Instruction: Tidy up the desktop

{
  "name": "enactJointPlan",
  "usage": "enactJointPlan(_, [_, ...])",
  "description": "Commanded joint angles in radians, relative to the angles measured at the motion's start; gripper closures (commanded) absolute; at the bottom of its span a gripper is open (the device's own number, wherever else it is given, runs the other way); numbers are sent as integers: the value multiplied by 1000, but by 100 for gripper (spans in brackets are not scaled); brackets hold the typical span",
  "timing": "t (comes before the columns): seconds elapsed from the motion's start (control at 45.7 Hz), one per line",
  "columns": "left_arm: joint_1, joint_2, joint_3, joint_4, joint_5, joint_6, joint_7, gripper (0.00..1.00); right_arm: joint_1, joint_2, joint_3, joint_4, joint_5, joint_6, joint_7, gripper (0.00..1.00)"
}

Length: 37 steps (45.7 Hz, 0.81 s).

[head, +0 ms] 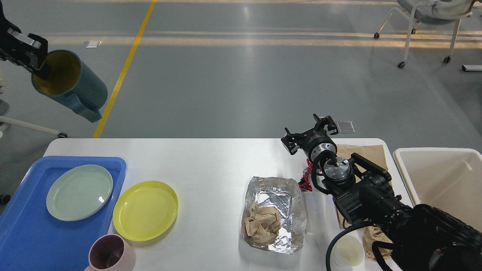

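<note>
While the left gripper point(35, 62) pinches the rim of a teal mug point(69, 84) high in the air at the ten o'clock corner of the view, well clear of the desktop point(211, 165), the mug hangs tilted with its yellow inside facing the camera and its handle pointing down. The desktop fills the lower half of the view. At its eight o'clock side lies a blue tray point(22, 233) bearing a pale green plate point(80, 192); just beside the tray, on the bare white surface, sits a yellow plate point(145, 210), and at seven o'clock a pink mug point(109, 256). Near the middle, toward five o'clock, a foil container point(276, 195) holds crumpled brown paper point(261, 223). The right gripper point(309, 136) hovers at three o'clock above the back edge of the desktop, its fingers spread and holding nothing. Beyond it lies a brown paper bag point(371, 152), and a cream bin point(444, 177) stands at four o'clock off the table's end.
</note>
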<state>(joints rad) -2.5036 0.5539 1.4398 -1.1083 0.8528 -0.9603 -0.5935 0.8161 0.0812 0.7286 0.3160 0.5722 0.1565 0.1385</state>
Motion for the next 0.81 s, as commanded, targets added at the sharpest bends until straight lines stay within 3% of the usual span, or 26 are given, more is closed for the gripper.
enactJointPlan(0.0, [23,1,31,1,0,0,6,100,0,0,0,0,0,0,0,0])
enactJointPlan(0.241, [241,37,50,2,0,0,17,100,0,0,0,0,0,0,0,0])
enactJointPlan(0.394, [367,99,50,15,3,0,47,100,0,0,0,0,0,0,1,0])
enactJointPlan(0.481, [428,155,37,28,3,0,95,100,0,0,0,0,0,0,0,0])
enactJointPlan(0.657, [519,245,11,38,3,0,231,100,0,0,-1,0,0,0,1,0])
enactJointPlan(0.722, [561,277,10,41,3,0,265,100,0,0,0,0,0,0,0,0])
enactJointPlan(0.788, [588,297,10,47,5,0,273,100,0,0,-1,0,0,0,0,0])
